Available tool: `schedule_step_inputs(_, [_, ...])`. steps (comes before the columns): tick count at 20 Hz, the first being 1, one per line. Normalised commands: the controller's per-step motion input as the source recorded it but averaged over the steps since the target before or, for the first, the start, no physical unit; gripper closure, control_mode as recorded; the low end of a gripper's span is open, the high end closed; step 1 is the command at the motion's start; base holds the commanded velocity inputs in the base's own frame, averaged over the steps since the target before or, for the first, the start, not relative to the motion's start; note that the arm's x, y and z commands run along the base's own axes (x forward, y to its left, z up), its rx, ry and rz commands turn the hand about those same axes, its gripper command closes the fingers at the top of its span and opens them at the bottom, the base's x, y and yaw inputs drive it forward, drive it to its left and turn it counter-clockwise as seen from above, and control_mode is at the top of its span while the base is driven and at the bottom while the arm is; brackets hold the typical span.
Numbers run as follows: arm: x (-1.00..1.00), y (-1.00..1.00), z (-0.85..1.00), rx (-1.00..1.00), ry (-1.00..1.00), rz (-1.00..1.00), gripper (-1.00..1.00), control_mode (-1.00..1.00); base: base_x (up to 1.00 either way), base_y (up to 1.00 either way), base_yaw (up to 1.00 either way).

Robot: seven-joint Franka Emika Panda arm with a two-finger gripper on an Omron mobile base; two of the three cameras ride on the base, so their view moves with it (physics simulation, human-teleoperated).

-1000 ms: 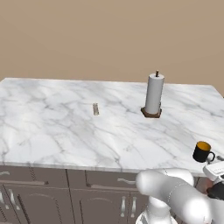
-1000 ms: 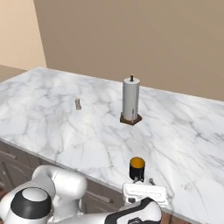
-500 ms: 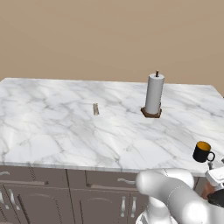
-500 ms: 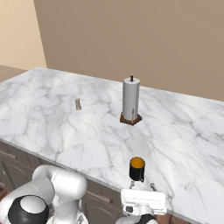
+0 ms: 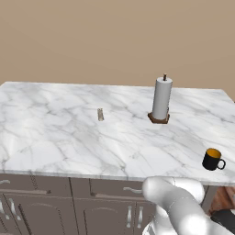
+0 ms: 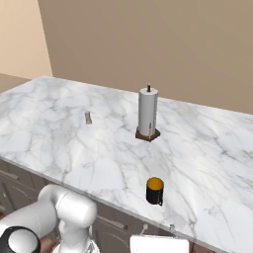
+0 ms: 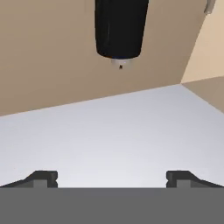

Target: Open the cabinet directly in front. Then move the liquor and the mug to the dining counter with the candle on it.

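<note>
The black mug [image 5: 213, 159] with its orange inside stands upright near the front right edge of the marble dining counter [image 5: 59, 137]; the right base view has this mug [image 6: 154, 191] close to the counter's [image 6: 207, 163] near edge. The tiny grey-beige candle [image 5: 100, 114] stands mid-counter, and it shows as the candle [image 6: 88, 117] at the left. My gripper [image 6: 158, 230] is in front of the counter's front edge, apart from the mug. In the hand view the gripper [image 7: 112, 177] is open, fingertips wide apart with nothing between them. The liquor and the wall cabinet are out of view.
A tall white paper-towel roll [image 5: 161, 99] on a brown base stands toward the back right of the counter, also the roll [image 6: 147, 113]. Dark cabinets with silver handles [image 5: 36, 206] run under the top. A black cylinder [image 7: 121, 28] hangs at the hand view's top.
The hand has drawn back from the mug, in front of the counter's front edge. The mug stays standing where it was; candle and paper-towel roll are unmoved.
</note>
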Motion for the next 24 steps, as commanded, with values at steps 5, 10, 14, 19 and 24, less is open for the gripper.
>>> schedule_step_inputs(5, [-0.6, 0.14, 0.98, 0.0, -0.29, 0.0, -1.0, -1.0, 0.0, 0.0, 0.0])
schedule_step_inputs(10, [-0.41, 0.24, 0.82, -0.13, -0.15, 0.0, -1.0, -1.0, 0.0, 0.0, 0.0])
schedule_step_inputs(14, [-0.4, 0.29, 0.45, -0.42, -0.11, 0.0, -1.0, -1.0, 0.0, 0.0, 0.0])
schedule_step_inputs(19, [-0.31, 0.32, 0.15, -0.63, -0.09, 0.0, -1.0, -1.0, 0.0, 0.0, 0.0])
schedule_step_inputs(24, [-0.16, 0.36, 0.12, -0.77, -0.05, -0.02, -1.0, -1.0, 0.0, 0.0, 0.0])
